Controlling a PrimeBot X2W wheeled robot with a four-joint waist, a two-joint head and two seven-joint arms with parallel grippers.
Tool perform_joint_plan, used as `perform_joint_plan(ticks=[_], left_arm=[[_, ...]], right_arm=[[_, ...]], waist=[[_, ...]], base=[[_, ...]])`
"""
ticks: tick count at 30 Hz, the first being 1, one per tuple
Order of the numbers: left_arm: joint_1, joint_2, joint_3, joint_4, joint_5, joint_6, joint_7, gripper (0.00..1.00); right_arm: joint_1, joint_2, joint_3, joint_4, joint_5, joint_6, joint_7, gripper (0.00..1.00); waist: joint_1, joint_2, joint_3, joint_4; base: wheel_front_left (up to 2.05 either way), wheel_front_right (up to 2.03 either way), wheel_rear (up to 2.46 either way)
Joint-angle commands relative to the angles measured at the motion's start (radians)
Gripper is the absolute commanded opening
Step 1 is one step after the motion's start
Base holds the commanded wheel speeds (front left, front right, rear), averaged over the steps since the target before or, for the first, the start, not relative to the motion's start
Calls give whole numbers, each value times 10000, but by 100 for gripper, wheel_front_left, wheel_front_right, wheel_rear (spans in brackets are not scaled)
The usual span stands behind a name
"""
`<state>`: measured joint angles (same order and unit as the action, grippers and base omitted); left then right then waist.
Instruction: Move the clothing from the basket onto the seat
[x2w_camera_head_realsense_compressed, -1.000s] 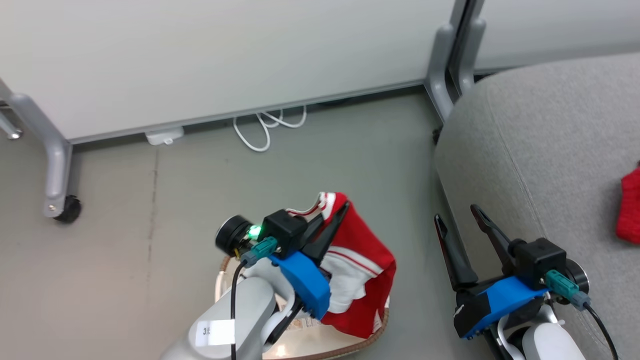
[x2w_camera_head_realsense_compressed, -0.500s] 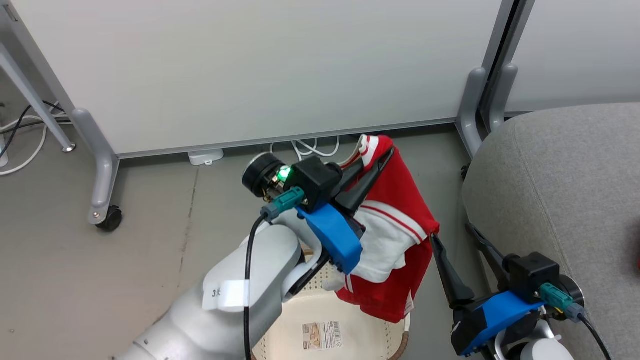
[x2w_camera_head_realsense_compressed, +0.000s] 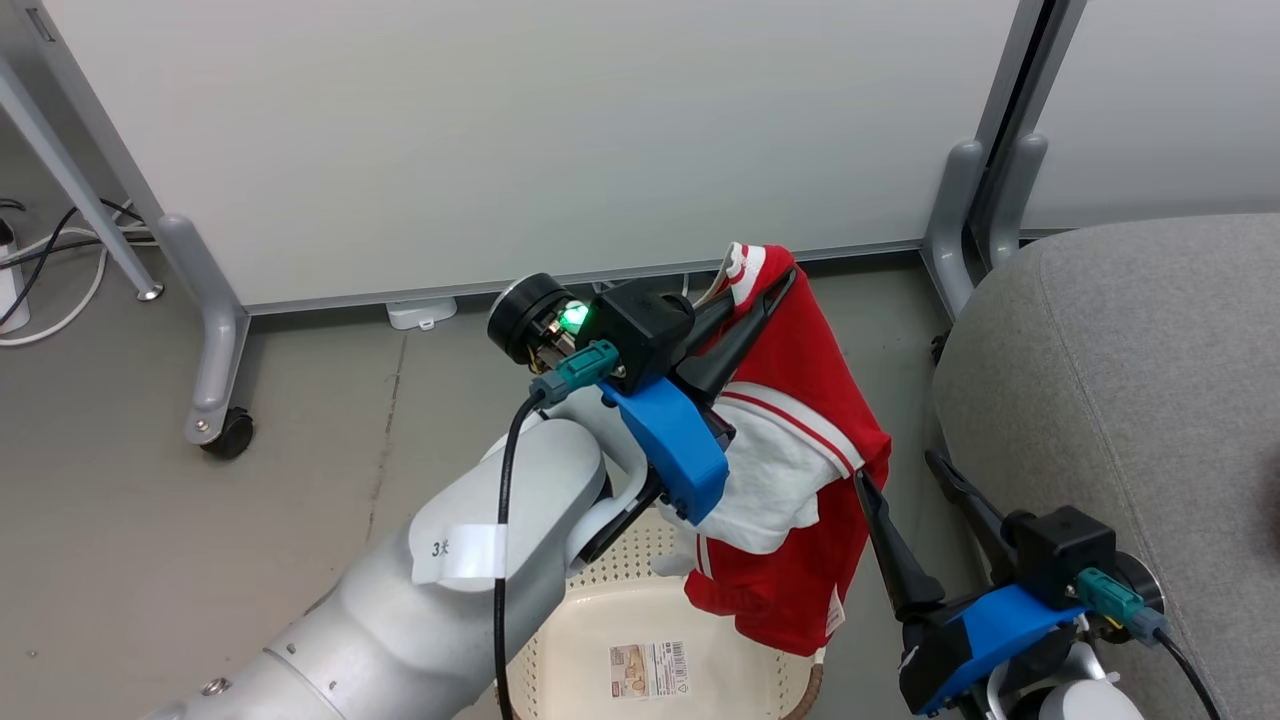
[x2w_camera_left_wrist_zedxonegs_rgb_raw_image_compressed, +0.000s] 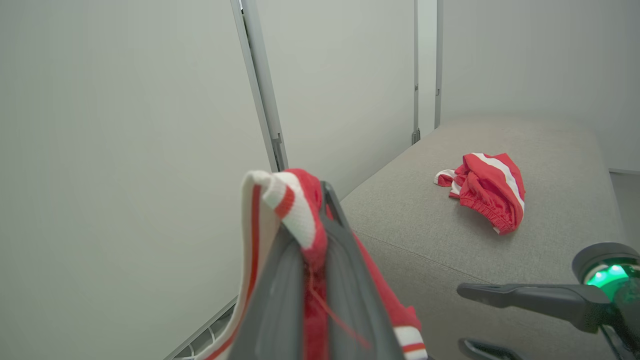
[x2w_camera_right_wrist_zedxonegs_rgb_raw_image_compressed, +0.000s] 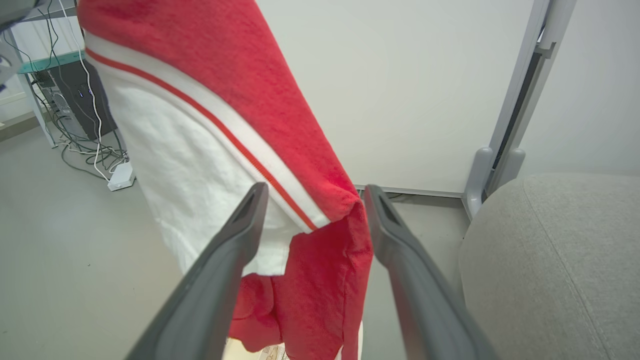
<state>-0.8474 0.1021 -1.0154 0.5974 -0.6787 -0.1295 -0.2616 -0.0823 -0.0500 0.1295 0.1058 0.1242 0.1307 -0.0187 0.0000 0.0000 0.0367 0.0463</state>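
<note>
At 12 o'clock from the basket (x2w_camera_head_realsense_compressed: 610, 585) in our head view, our left gripper (x2w_camera_head_realsense_compressed: 780, 285) is clamped on the striped edge of one red garment (x2w_camera_head_realsense_compressed: 800, 470), which hangs down over the basket's 3 o'clock side. A second ago this gripper was lower and the cloth sagged into the basket, though our head camera shifted too. Our right gripper (x2w_camera_head_realsense_compressed: 897, 467) sits at 5 o'clock, fingers spread wide and holding nothing, just beside the hanging cloth, and the second red garment (x2w_camera_left_wrist_zedxonegs_rgb_raw_image_compressed: 487, 190) lies crumpled on the seat (x2w_camera_head_realsense_compressed: 1150, 380) at 3 o'clock.
</note>
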Motion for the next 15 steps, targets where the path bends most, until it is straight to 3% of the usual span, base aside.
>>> perform_joint_plan(ticks=[1,15], left_arm=[[-212,12,-17,13,-70,-3,-50,0],[-123,65,-160,72,-163,-4,-50,0]], right_arm=[[-5,-8,4,-54,46,1,-18,100],[-1542,-53,570,53,-259,1,313,100]], waist=[[0,0,33,3],[0,0,290,-15]], base=[[0,0,0],[0,0,0]])
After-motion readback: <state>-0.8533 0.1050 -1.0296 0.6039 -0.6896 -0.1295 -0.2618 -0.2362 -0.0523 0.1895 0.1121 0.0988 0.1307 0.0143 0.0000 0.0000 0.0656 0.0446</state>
